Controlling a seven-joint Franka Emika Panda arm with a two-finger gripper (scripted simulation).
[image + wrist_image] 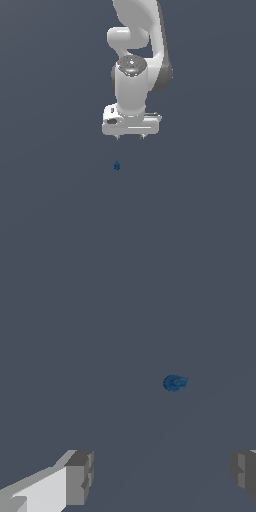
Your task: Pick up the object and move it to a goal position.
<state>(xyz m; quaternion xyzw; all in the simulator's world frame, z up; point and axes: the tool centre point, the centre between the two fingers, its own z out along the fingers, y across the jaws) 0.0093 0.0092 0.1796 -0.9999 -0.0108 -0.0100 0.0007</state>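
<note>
The object [117,165] is a tiny dark blue drop-like blob with a pointed top, resting on the flat grey surface. It also shows in the wrist view [174,382] as a small blue oval. My white gripper [129,136] hangs above it, a little toward the exterior view's right, with a clear gap between them. The jaws stand wide apart and hold nothing. In the wrist view both grey fingertips [80,477] show at the picture's edge, far apart, and the object is not between them.
The white arm [135,55] rises behind the gripper toward the top of the exterior view. The plain grey surface [55,200] fills the view on all sides of the object.
</note>
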